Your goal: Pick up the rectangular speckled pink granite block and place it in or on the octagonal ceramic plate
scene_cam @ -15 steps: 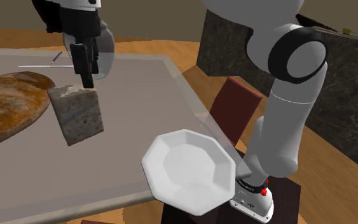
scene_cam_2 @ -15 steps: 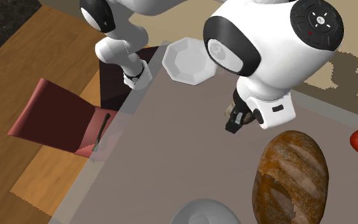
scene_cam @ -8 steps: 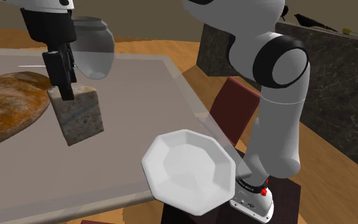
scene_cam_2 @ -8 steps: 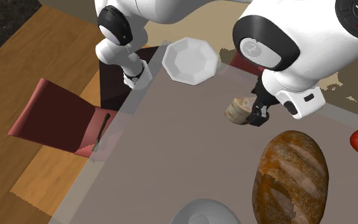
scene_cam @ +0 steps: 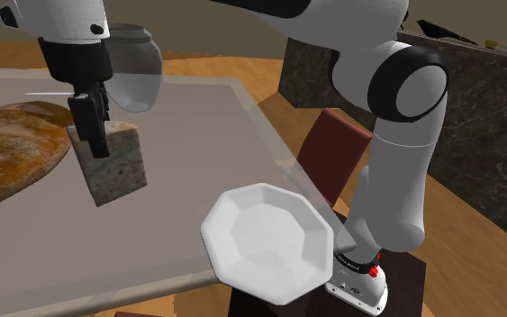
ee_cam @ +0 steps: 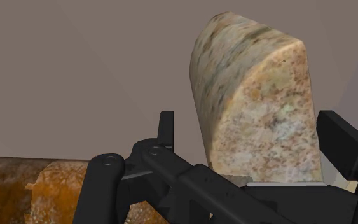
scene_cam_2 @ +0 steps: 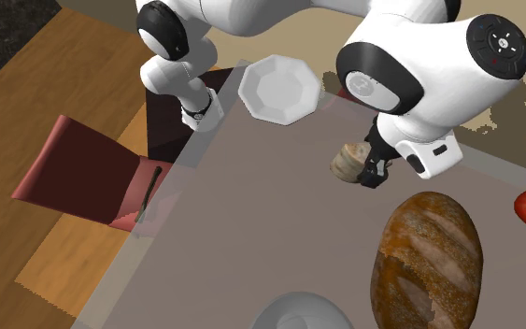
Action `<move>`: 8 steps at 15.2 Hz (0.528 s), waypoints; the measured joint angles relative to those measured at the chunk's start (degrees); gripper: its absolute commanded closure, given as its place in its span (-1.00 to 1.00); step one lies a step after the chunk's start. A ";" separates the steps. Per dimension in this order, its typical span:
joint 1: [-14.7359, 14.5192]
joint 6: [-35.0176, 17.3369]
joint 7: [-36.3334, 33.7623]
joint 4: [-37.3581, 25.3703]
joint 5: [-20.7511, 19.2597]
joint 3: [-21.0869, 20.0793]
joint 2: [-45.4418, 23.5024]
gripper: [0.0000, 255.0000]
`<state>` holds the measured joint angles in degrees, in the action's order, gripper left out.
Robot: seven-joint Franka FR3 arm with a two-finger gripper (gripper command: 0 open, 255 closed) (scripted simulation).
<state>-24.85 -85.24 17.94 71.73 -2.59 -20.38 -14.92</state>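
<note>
The all-black two-finger gripper (scene_cam: 92, 135) hangs low over the speckled pinkish-tan stone block (scene_cam: 114, 167), which stands on the grey-brown tabletop (scene_cam: 179, 135). In the wrist view the fingers (ee_cam: 165, 130) stand apart, released, one on either side of the block. One finger is plainly clear of the stone, so nothing is grasped. In the shoulder view the white octagonal plate (scene_cam: 267, 241) sits at the block's five o'clock, at the table's corner and well apart. The brown crusty bread loaf (scene_cam: 13, 153) lies at nine o'clock, just beside the block.
</note>
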 measured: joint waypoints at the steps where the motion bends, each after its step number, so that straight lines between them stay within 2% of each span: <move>1: 0.01 -0.04 0.01 0.04 0.00 0.00 0.01 -1.00; 3: 0.01 -0.09 0.01 0.10 0.01 0.00 0.02 -1.00; 4: 0.01 -0.09 0.01 0.10 0.01 0.00 0.02 1.00; 8: 0.01 -0.08 0.02 0.06 0.01 -0.01 0.03 1.00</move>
<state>-24.84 -85.31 17.95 71.78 -2.58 -20.39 -14.89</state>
